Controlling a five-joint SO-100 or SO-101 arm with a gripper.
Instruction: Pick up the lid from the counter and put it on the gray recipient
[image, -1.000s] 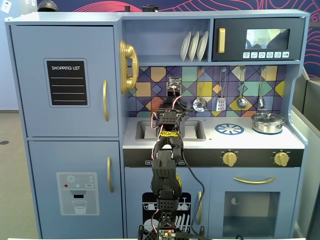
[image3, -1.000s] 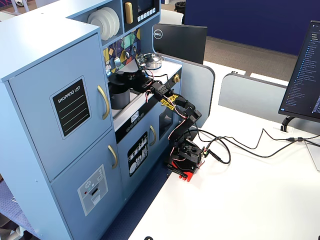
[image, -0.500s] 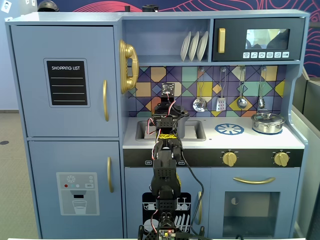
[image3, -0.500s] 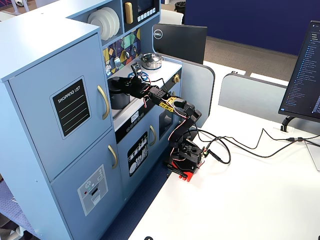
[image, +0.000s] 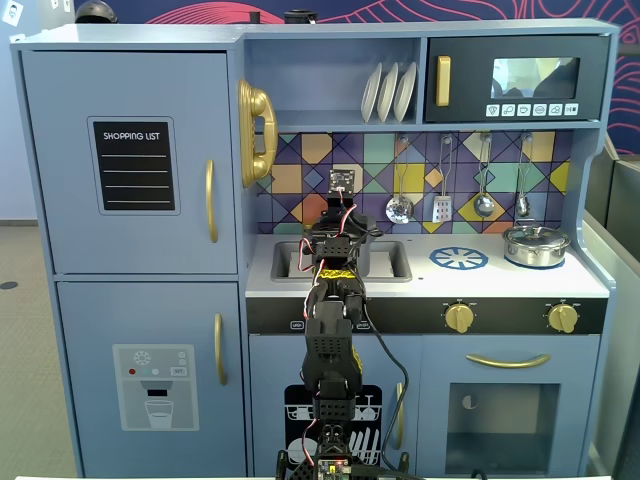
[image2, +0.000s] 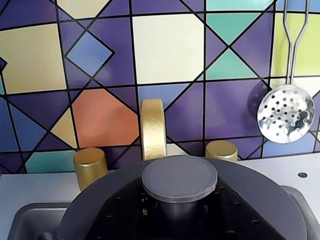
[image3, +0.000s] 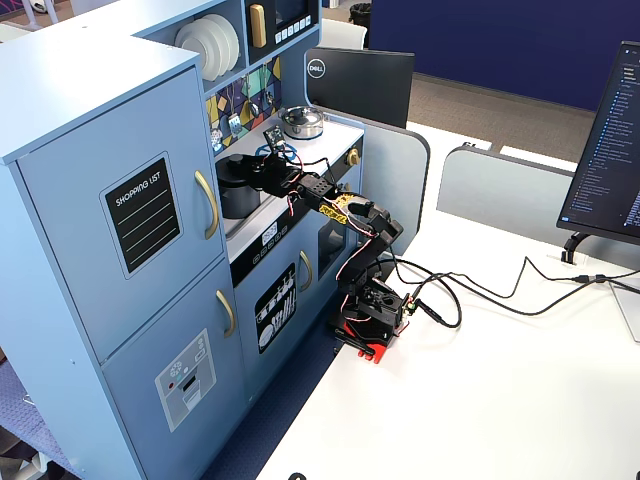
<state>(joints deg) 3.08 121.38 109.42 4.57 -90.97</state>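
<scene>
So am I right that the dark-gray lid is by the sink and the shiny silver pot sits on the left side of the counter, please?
Not quite: in a fixed view the shiny silver pot sits at the right end of the counter, not the left. The rest holds: the wrist view shows the dark-gray lid in front of the gold faucet, over the sink.

I see the matte dark-gray lid (image2: 180, 178), a gold faucet (image2: 153, 129) with gold knobs (image2: 90, 167), a backsplash (image2: 165, 55) patterned in purple, cream, teal and orange, and pale blue cabinets (image: 130, 160).
</scene>
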